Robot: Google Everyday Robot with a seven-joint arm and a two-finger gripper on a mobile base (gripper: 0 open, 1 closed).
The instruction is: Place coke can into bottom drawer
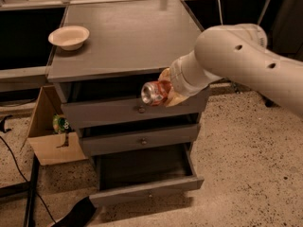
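Note:
The coke can (154, 92), red-orange with a silver end facing the camera, lies on its side in the air in front of the top drawer of the grey cabinet. My gripper (166, 93) is shut on it, coming in from the right on a thick white arm. Below, the bottom drawer (147, 191) stands pulled out, its dark interior (144, 167) showing and its narrow grey front panel toward the camera. The can hangs well above that drawer, roughly over its middle.
A white bowl (69, 37) sits on the cabinet top (128, 37) at the left. The two upper drawers (137, 111) are nearly closed. A cardboard box (52, 131) with a green item stands left of the cabinet. Cables and a dark object lie on the speckled floor at lower left.

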